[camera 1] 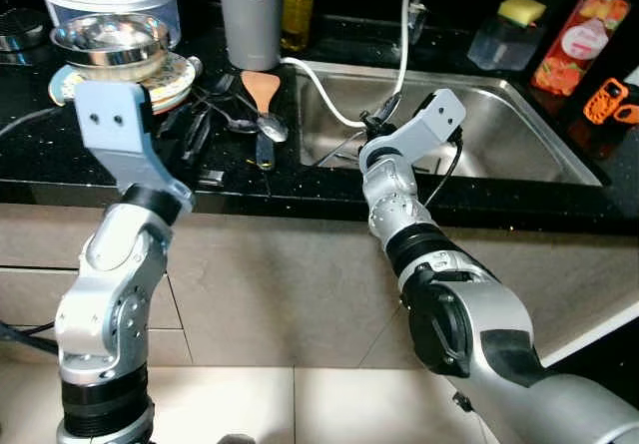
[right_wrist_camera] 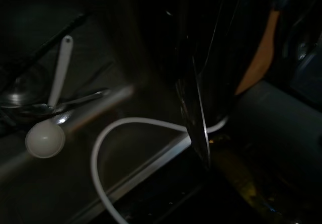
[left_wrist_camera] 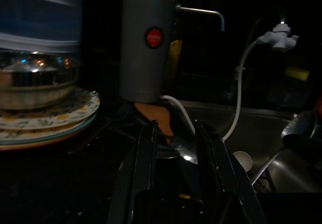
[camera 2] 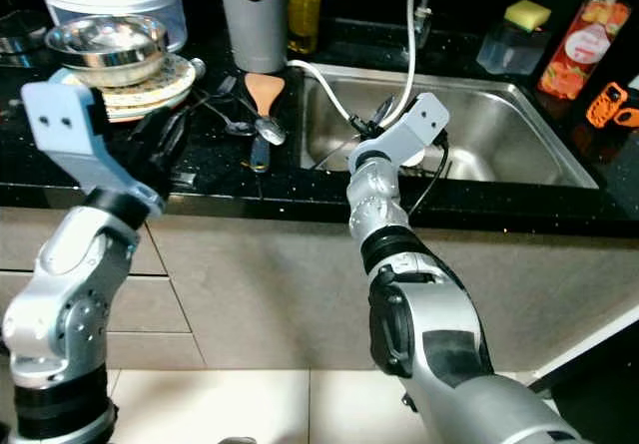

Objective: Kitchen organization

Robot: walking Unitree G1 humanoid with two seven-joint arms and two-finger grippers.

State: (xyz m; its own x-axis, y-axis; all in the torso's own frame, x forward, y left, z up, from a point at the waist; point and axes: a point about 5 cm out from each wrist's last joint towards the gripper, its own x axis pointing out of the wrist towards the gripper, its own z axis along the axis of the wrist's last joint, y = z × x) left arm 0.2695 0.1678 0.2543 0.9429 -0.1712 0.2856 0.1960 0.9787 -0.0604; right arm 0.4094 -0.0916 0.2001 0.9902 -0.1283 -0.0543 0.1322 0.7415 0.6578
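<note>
1. A black stone countertop (camera 1: 300,205) runs across the upper half of the frame, with a steel sink (camera 1: 519,140) set into it right of centre.
2. The left gripper (left_wrist_camera: 173,148) hovers low over the counter at the left; in the left wrist view its two black fingers (left_wrist_camera: 143,168) stand narrowly apart with nothing between them, pointing at a wooden spatula (camera 1: 262,93) and a metal spoon (camera 1: 272,127) lying among dark utensils.
3. A steel bowl (camera 1: 108,37) sits on a stack of patterned plates (camera 1: 175,77) at the upper left of the frame.
4. A grey canister (camera 1: 250,15) with a red badge stands upright behind the spatula, top centre.
5. The right gripper (right_wrist_camera: 201,108) reaches over the sink's front rim, near centre frame; whether its fingers are apart or together cannot be told from the dark wrist view.
6. A white hose (camera 1: 324,95) curves from the tap across the sink.
7. A white ladle (right_wrist_camera: 48,133) lies in the sink basin beside metal cutlery.
8. At the upper right of the frame stand a red soap bottle (camera 1: 579,40) and a clear tub topped with a yellow sponge (camera 1: 521,9).
</note>
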